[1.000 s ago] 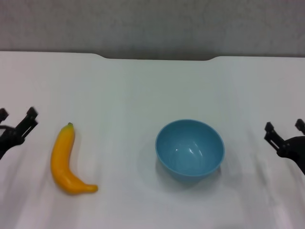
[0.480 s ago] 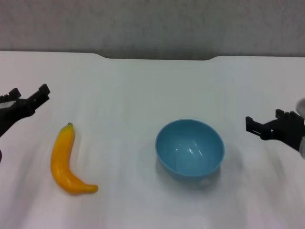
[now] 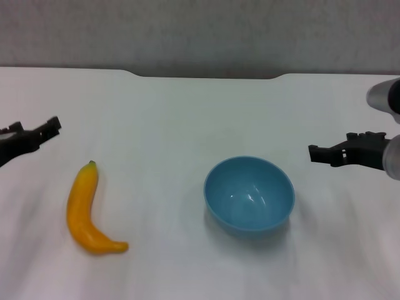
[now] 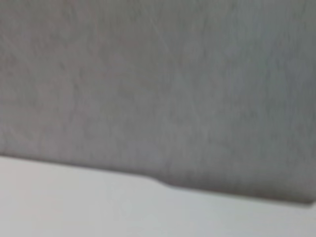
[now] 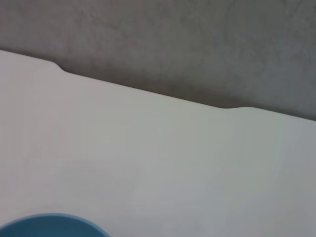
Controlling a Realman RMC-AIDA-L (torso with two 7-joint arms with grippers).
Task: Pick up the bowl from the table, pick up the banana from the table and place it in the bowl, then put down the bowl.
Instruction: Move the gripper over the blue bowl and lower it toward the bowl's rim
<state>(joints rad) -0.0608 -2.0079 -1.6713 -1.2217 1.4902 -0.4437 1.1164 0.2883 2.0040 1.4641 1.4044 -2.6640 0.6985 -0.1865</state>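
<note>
- Far left of the bowl (image 3: 249, 195), the left gripper (image 3: 30, 134) hangs above the table (image 3: 187, 119) at its left edge; I cannot tell how its fingers stand.
- Left of the bowl, well apart, the banana (image 3: 87, 212) lies flat with bare table all around it.
- Right of the bowl, near its rim, the right gripper (image 3: 334, 153) hovers; its fingers cannot be judged.

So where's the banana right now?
In the head view the banana lies on the table at the robot's left, apart from the bowl.
</note>
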